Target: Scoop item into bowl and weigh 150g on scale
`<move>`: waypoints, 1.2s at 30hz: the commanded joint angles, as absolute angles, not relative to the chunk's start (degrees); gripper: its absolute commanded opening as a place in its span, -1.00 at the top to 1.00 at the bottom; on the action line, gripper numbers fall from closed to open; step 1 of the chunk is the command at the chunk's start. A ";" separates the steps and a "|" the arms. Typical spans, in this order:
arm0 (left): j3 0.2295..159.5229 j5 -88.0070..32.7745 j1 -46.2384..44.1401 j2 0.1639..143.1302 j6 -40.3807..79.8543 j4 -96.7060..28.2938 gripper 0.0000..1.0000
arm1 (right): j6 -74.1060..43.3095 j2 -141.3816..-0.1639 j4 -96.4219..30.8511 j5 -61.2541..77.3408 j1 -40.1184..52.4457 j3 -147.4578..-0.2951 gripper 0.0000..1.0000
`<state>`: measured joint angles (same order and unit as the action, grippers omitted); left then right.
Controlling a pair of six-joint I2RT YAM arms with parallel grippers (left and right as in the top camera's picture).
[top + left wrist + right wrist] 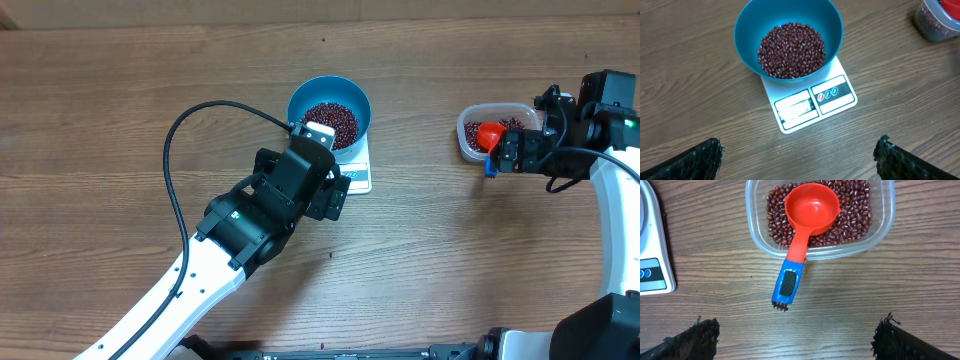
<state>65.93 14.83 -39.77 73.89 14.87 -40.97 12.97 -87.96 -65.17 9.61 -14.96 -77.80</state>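
Tabletop: brown wood-grain surface under everything.
Left claw: released, with its dark fingers spread wide at the bottom corners of its wrist view and nothing between them. It hovered over the wood just in front of the scale.
Scale: flat, white and rectangular, with a grey display and a panel of buttons along the front edge. The readout was too faint to read.
Bowl: round, deep and blue. It stood on the scale and overhung the back and sides.
Beans: tiny, oval and dark red-brown, in a loose heap covering the bowl's bottom.
Right claw: released too, fingers wide apart and holding nothing. It hung above the wood just short of the scoop's handle end.
Scoop: small and red, with its round cup empty and lying in the tub. The handle reached out over the rim and ended in a blue grip with a black pad.
Tub: clear and rounded-rectangular, partly filled with more beans, well to the right of the scale.
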 commanded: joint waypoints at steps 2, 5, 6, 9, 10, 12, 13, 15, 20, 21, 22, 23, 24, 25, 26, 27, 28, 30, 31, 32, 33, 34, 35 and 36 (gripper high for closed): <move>65.78 15.33 -39.77 73.41 15.49 -40.97 -0.99 | 13.39 -87.11 -64.86 9.06 -15.07 -79.48 -1.00; 65.78 12.82 -39.77 73.41 15.49 -40.73 -0.99 | 13.39 -87.11 -64.86 9.06 -15.07 -79.48 -1.00; 65.78 11.90 -39.77 73.41 15.49 -40.49 -0.99 | 13.39 -87.11 -64.86 9.06 -15.07 -79.48 -1.00; 65.76 11.73 -39.77 73.63 15.53 -40.62 -0.99 | 13.39 -87.11 -64.86 9.06 -15.07 -79.48 -1.00; 65.76 11.75 -39.77 73.82 15.51 -40.56 -0.99 | 13.39 -87.11 -64.86 9.06 -15.07 -79.48 -1.00; 65.76 11.77 -39.77 74.67 15.88 -40.23 -0.98 | 13.39 -87.11 -64.86 9.06 -15.07 -79.48 -1.00; 65.76 11.79 -39.77 75.16 16.45 -40.23 -0.99 | 13.39 -87.11 -64.86 9.06 -15.07 -79.48 -1.00; 65.76 12.32 -39.77 76.97 18.33 -40.23 -0.99 | 13.39 -87.11 -64.86 9.06 -15.07 -79.48 -1.00; 65.76 12.69 -39.77 82.28 21.30 -40.10 -0.99 | 13.39 -87.11 -64.86 9.06 -15.07 -79.48 -1.00; 65.76 12.97 -39.75 83.22 22.15 -39.86 -0.99 | 13.39 -87.11 -64.86 9.06 -15.07 -79.48 -1.00; 65.76 13.74 -39.75 84.44 23.94 -39.40 -0.99 | 13.39 -87.11 -64.86 9.06 -15.07 -79.48 -1.00; 65.76 14.26 -39.75 85.34 25.34 -38.98 -0.99 | 13.39 -87.11 -64.86 9.06 -15.07 -79.48 -1.00; 65.76 14.72 -39.75 86.28 26.52 -38.50 -0.99 | 13.39 -87.11 -64.86 9.06 -15.07 -79.48 -1.00; 65.76 15.11 -39.75 87.24 27.77 -38.28 -0.99 | 13.39 -87.11 -64.86 9.06 -15.07 -79.48 -1.00; 65.76 15.53 -39.75 88.14 29.10 -38.35 -0.99 | 13.39 -87.11 -64.86 9.06 -15.07 -79.48 -1.00; 65.76 15.64 -39.75 88.97 30.28 -38.52 -0.99 | 13.39 -87.11 -64.86 9.06 -15.07 -79.48 -1.00; 65.76 15.64 -39.72 90.11 31.66 -38.65 -0.99 | 13.39 -87.11 -64.86 9.06 -15.07 -79.48 -1.00; 65.76 15.64 -39.66 91.31 34.30 -38.68 -0.99 | 13.39 -87.11 -64.86 9.06 -15.09 -79.48 -1.00; 65.76 15.66 -39.64 91.70 35.62 -38.52 -0.99 | 13.39 -87.11 -64.86 9.06 -15.07 -79.48 -1.00; 65.76 15.64 -39.64 92.05 36.77 -38.41 -0.99 | 13.39 -87.11 -64.86 9.06 -15.07 -79.48 -1.00; 65.76 15.62 -39.66 92.23 37.36 -38.37 -0.99 | 13.39 -87.11 -64.86 9.06 -15.07 -79.48 -1.00; 65.76 15.62 -39.66 92.36 37.47 -38.48 -0.99 | 13.39 -87.11 -64.86 9.06 -15.07 -79.48 -1.00; 65.76 15.59 -39.66 92.53 37.50 -38.79 -0.99 | 13.39 -87.11 -64.86 9.06 -15.09 -79.48 -1.00; 65.76 15.59 -39.66 92.58 37.50 -39.22 -0.99 | 13.39 -87.11 -64.86 9.06 -15.07 -79.48 -1.00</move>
<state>65.93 14.39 -39.77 92.12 33.78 -38.65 13.15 -87.96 -65.17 9.58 -14.96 -77.80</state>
